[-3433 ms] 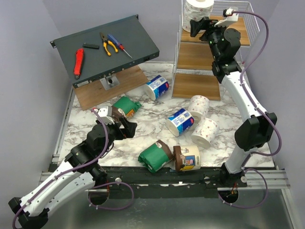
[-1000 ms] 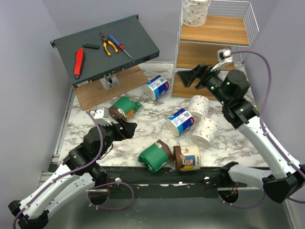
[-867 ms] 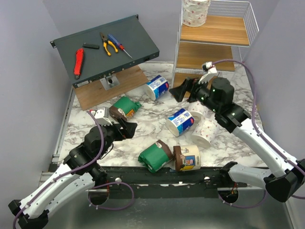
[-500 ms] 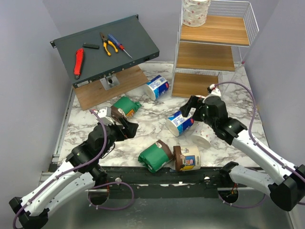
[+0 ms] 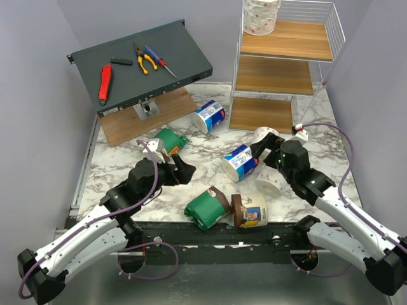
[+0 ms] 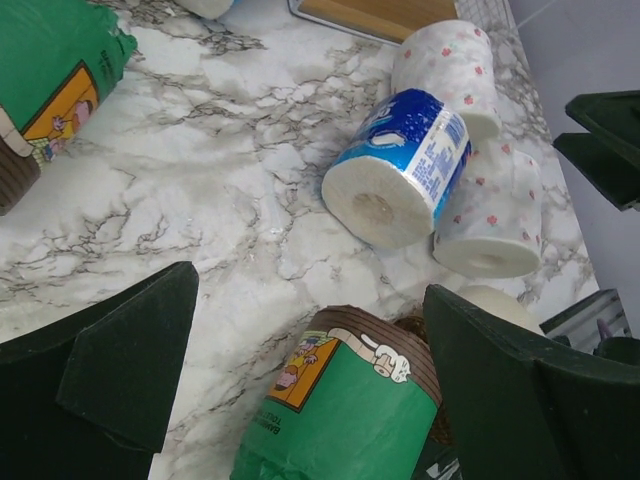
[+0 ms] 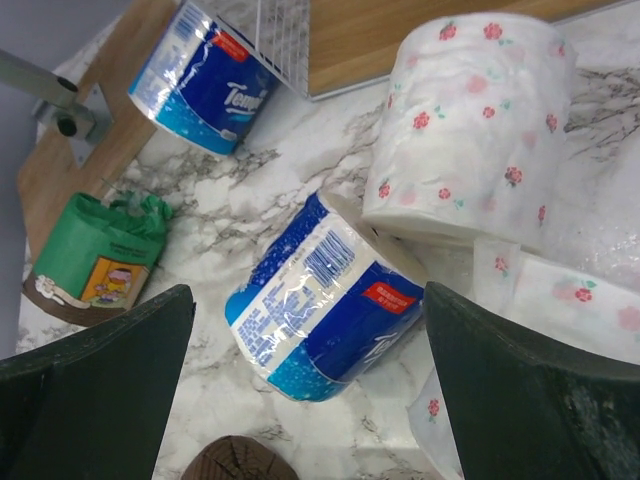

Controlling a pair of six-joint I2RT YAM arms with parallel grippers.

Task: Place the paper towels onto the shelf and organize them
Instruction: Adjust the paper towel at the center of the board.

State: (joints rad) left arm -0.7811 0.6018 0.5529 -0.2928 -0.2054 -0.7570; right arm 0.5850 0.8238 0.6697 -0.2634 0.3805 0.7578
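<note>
Pink-speckled white roll [image 7: 470, 130], blue-and-white roll [image 7: 320, 300], grey-veined white table [image 6: 200, 180]

We see a white marble-patterned table [image 5: 111, 162] boxed in by plain lilac-grey walls [image 5: 32, 95], with a dark rail [image 5: 172, 232] along its near edge.

Glossy marble-look table [image 5: 121, 166], wood-board shelf [image 5: 286, 41]

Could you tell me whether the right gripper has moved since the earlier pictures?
Yes. The right gripper left the top tier of the shelf and came down in front of it, open above the blue-and-white roll.
</note>
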